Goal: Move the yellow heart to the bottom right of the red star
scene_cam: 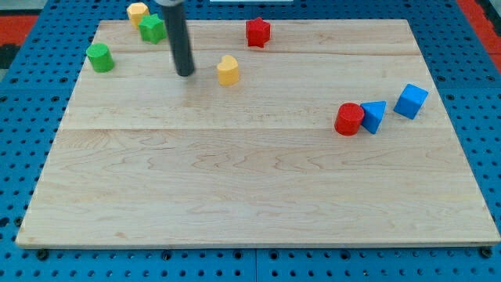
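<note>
Eight blocks are counted on the table point(258, 196). Two are yellow: a heart point(228, 70) and another point(137, 12). Two are green point(152, 28) point(99, 57). Two are red: a star point(257, 32) and a cylinder point(349, 119). Two are blue: a triangle point(374, 116) and a cube point(411, 101).

Open board across the whole bottom half and centre, yellow heart point(228, 70) and red star point(257, 32) near the top edge with bare wood between them, my tip point(185, 74) just left of the heart, green blocks point(152, 28) crowding the top left corner, red cylinder point(349, 119) and blue blocks point(374, 117) clustered by the right edge
</note>
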{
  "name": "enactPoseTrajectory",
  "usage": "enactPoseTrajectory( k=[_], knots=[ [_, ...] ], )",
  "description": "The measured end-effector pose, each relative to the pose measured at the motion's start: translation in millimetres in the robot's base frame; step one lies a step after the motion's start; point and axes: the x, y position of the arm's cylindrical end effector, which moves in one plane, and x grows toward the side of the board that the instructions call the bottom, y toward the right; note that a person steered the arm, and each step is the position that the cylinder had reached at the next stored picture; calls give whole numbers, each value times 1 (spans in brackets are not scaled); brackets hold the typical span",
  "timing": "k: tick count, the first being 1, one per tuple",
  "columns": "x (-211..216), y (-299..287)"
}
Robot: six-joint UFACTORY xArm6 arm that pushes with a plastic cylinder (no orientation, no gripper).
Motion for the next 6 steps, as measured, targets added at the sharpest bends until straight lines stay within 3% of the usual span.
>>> enactPoseTrajectory(
  k=[1,2,4,6],
  knots=[
    [-7,105],
    [-40,197],
    [-25,192],
    [-25,128]
  ],
)
